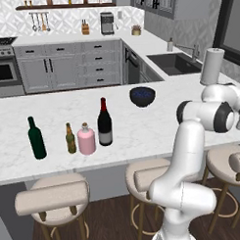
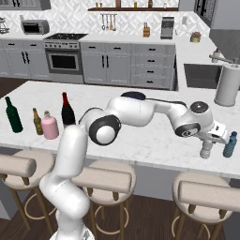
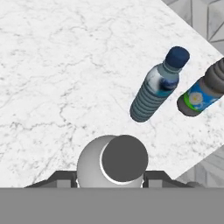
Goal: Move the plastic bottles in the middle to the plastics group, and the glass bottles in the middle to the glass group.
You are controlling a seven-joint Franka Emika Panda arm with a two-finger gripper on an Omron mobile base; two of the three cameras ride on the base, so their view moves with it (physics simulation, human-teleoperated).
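Gripper (image 2: 206, 149) is what we are watching first: in the right base view it is hanging at the far end of the arm, low over the marble counter (image 2: 154, 136), closed around the small clear bottle (image 2: 206, 150), which is standing upright on the stone. In the hand view we are looking straight down onto that bottle's grey cap (image 3: 124, 158), with the two finger tips (image 3: 154, 177) sitting tight against it at nine and three o'clock. From the cap, a ribbed blue-capped water bottle (image 3: 157, 85) is standing near at one o'clock, and a bottle with a blue and green label (image 3: 202, 92) is standing just beside that one, at two o'clock. In the left base view we are seeing the other bottles well apart from the gripper: the dark wine bottle (image 1: 104, 123) with its red cap, the pink bottle (image 1: 86, 139) just beside it at eight o'clock, then the amber bottle (image 1: 70, 139) close at the pink one's nine o'clock, and the green bottle (image 1: 37, 138) farther out the same way.
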